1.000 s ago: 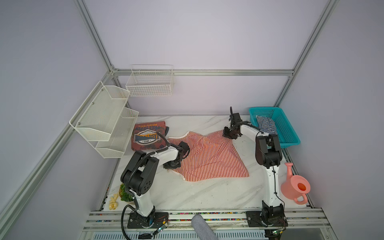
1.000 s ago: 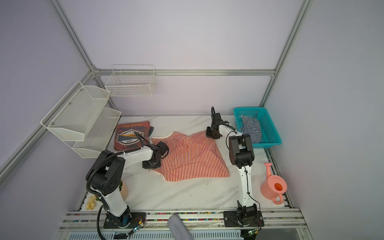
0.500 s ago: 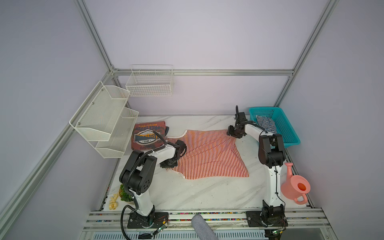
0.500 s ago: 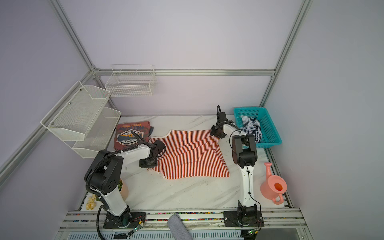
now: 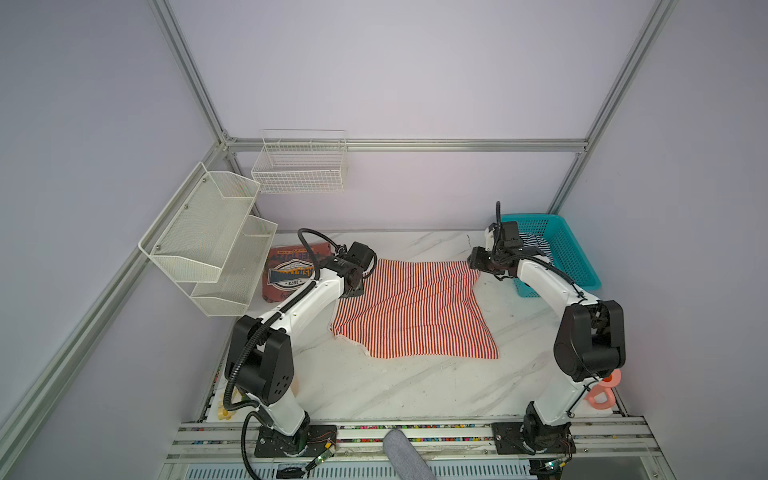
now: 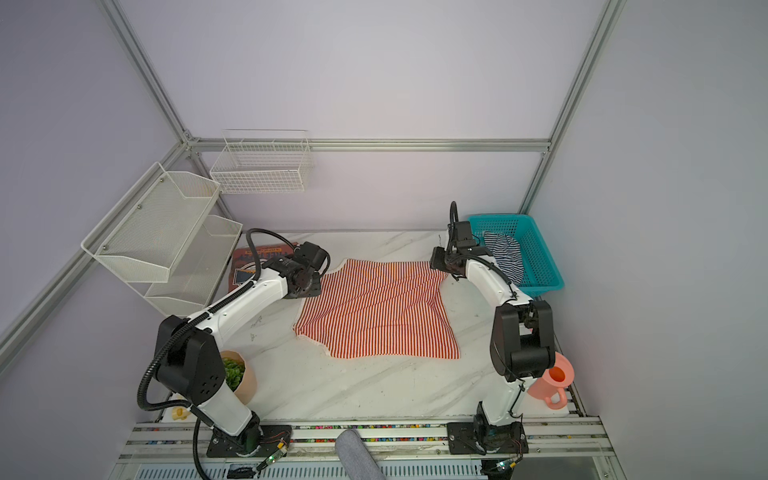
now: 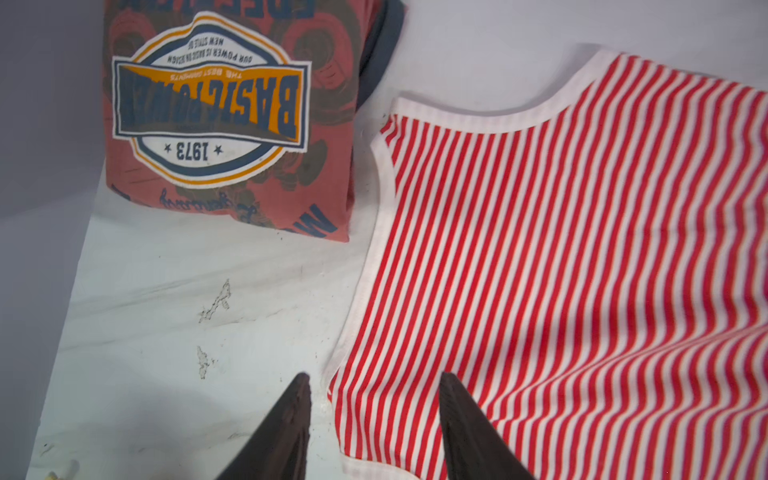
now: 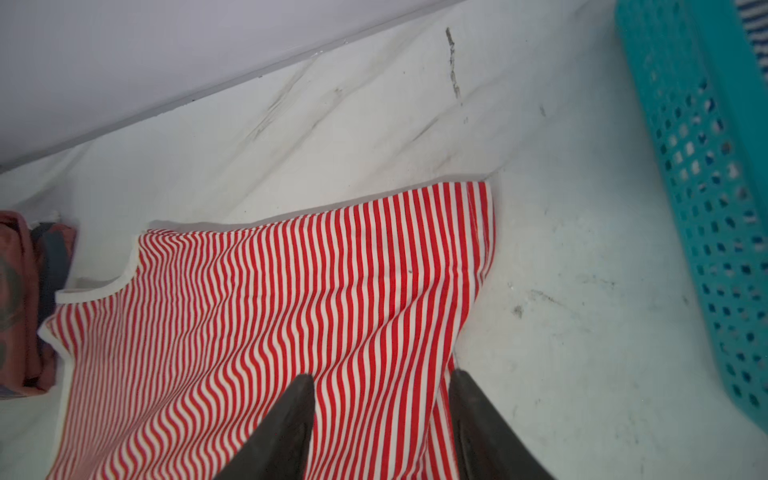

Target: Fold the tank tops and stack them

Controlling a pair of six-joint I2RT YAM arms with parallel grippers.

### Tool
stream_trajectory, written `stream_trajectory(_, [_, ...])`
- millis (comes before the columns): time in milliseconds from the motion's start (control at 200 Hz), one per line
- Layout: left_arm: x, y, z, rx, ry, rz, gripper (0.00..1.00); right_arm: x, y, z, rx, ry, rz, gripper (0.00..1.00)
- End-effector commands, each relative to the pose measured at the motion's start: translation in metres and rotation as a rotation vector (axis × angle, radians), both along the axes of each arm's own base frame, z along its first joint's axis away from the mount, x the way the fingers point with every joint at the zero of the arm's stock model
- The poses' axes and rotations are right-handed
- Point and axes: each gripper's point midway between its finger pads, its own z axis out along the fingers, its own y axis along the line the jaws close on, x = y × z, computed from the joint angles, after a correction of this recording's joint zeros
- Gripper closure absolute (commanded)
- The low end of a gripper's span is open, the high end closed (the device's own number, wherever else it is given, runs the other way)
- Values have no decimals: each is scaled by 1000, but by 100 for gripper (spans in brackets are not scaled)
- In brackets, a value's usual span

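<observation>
The left end effector point(image 7: 374, 376) has its fingers spread. Nothing is pinched: one fingertip is over bare bench point(image 7: 166, 291) and the other over the striped cloth of the red top point(image 7: 582, 249), well inside its pale-trimmed edge. The right end effector point(image 8: 381, 374) is likewise spread and empty, with its fingertips over the cloth just inside the hem edge at the opposite end.

In both top views the two end effectors stand at the far corners of the red top point(image 5: 411, 311), the left at the shoulder end and the right at the hem end. The top lies flat on the bench between them, reaching from their fingertips toward the robot's base. Its shoulder-to-hem axis runs across the bench from left arm to right arm, so each arm is nearer to its own end and neither has to cross the middle. By my reading, the next fold depends on both end effectors dropping onto that far edge together and carrying it toward the near edge.

The navy top point(image 6: 505, 257) lies crumpled in the basket point(image 6: 540, 266), just behind the right arm and well apart from the left. The rust garment point(image 7: 208, 124) lies folded just beyond the left corner, close beside the strap.
</observation>
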Motion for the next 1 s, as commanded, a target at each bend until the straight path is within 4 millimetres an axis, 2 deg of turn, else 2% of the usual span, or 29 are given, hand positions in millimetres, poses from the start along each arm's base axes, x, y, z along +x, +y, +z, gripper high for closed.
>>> stream_trajectory(0, [29,-32,20,-71,-50,-90,51,-35,-6,-39,-33,116,-23,64])
stream_trajectory(75, [45,-47,17,-92,-50,-120,52,-52,-7,-52,-31,145,-37,85])
stream_trajectory(125, [55,-57,15,-111,-54,-139,52,-62,-6,-58,-24,161,-42,89])
stream_trajectory(290, [89,-89,3,-168,-56,-209,54,-85,-4,-78,-21,205,-54,90])
stream_trajectory(545, [118,-116,-45,-196,14,-240,55,-102,0,-117,-28,295,-46,82])
stream_trajectory(630, [124,-116,-61,-185,29,-223,55,-107,-2,-129,-44,324,-53,79])
stream_trajectory(770, [131,-101,-82,-139,38,-148,54,-116,-9,-142,-78,364,-74,78])
stream_trajectory(995, [129,-78,-111,-122,94,-89,54,-137,-24,-156,-130,425,-127,78])
